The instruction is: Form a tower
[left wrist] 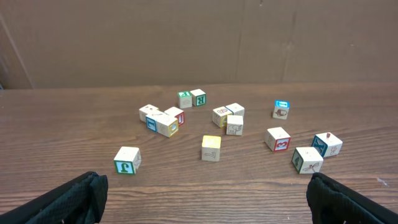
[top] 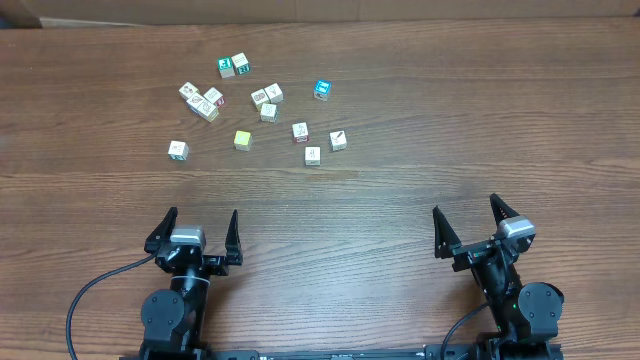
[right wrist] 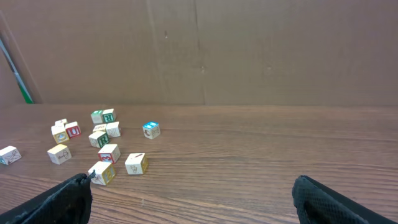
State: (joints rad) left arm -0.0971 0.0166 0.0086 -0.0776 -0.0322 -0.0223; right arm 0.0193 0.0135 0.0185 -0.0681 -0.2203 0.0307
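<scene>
**Tower not yet begun**

The brown, grained wooden table point(top: 420, 120) stretches away ahead of both arms. The left gripper point(top: 203, 214) and right gripper point(top: 467, 206) stand spread, holding nothing. No tower stands yet. The small pale wooden cubes point(top: 268, 111), square-edged with printed coloured faces, lie loose well ahead of the left gripper. All the stacking appears still to do.

Overhead looks straight down; both wrist views face forward, low, sharing the scattered cubes point(top: 268, 112).

Desk point(top: 450, 120): brown wood-grain top. Carries scattered small lettered cubes point(top: 268, 112), one plain yellow-green cube point(top: 242, 140), one blue-topped cube point(top: 321, 89).
</scene>
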